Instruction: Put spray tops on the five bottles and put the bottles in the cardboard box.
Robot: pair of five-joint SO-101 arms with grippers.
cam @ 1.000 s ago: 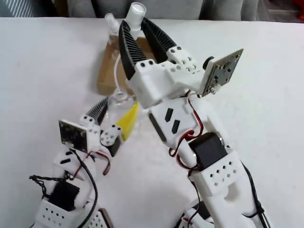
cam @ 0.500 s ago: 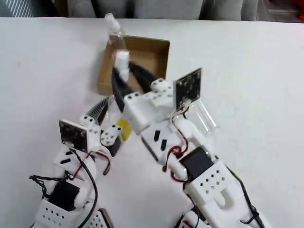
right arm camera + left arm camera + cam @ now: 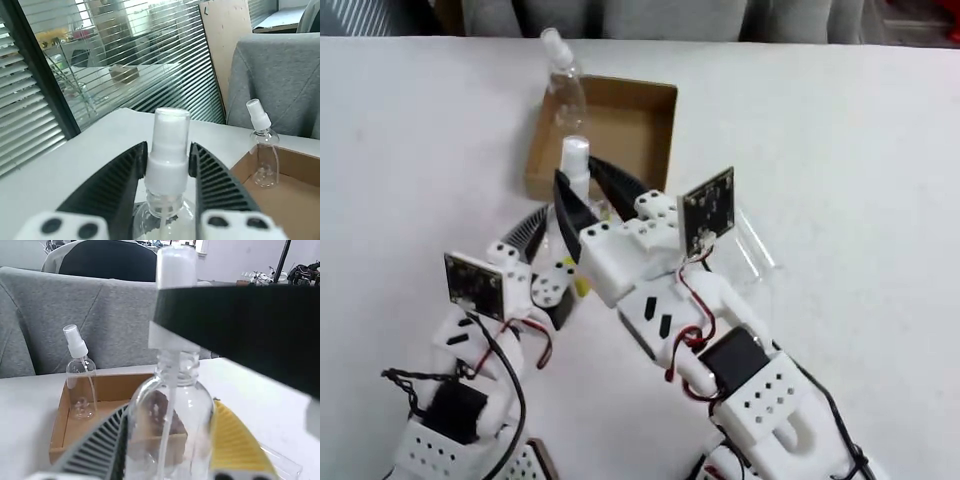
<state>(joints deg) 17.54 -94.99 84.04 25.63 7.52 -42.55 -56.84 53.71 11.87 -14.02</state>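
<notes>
Lowered from high over the far rim of the cardboard box (image 3: 620, 85), the right gripper (image 3: 578, 185) now sits just outside the box's near wall, its jaws clamped on either side of the white spray top (image 3: 575, 158). In the right wrist view, the top stands upright directly over the neck of a clear bottle (image 3: 175, 390). The dip tube already runs down inside the bottle, and the collar sits at the threads or just above them; whether it has caught cannot be told. The left gripper (image 3: 167, 440) has not shifted. It holds that bottle upright between its black and yellow fingers, just beside the box's near edge. One capped bottle (image 3: 563, 80) stands in the box's far-left corner. The approach looks finished, so the next step is probably pressing or twisting the top home, after which this bottle can go into the box.
</notes>
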